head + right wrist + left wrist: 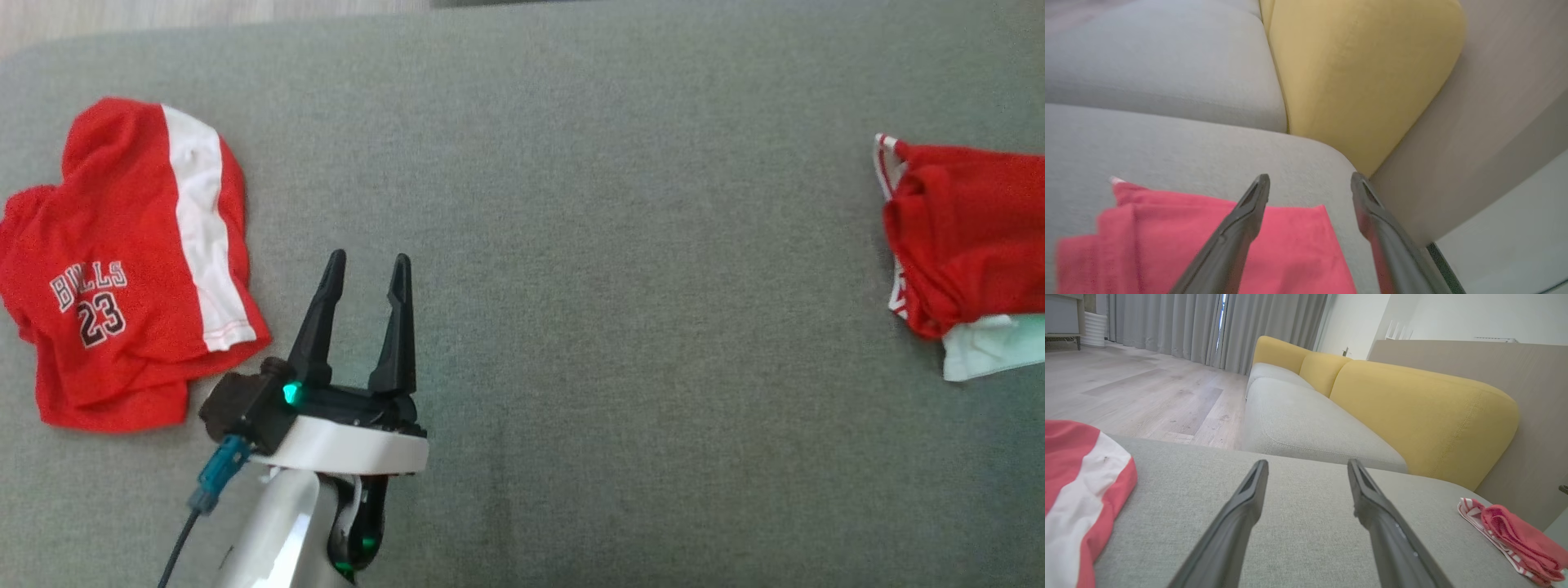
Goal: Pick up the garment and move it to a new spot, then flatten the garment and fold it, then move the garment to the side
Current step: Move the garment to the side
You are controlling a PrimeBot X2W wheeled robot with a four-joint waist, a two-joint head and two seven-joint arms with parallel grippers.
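Right gripper [1310, 177] has its two fingers spread wide, clamped on nothing, hanging right over the folded red garment [1147, 237]. That garment sits at the far right end of the grey cushion [612, 245], near the rounded corner by the yellow backrest [1355, 73]. My read is this is the set-it-aside step wrapping up, so the trick is to pull that arm straight up and off. No sideways drag, or a fingertip catches the top layer and flips the fold open. Left gripper [369, 258] is spread wide too, nothing in it, parked low over bare cushion just beside the crumpled Bulls shorts [122, 269] on the left end, well apart from the folded one. As for orientation, in the head view the folded garment's striped trim edge faces in toward the middle of the cushion. The part I can see runs longer front-to-back than side-to-side, but the frame edge cuts it off, so I can't call the long axis for sure. A pale cloth [988, 347] pokes out from under its near end.
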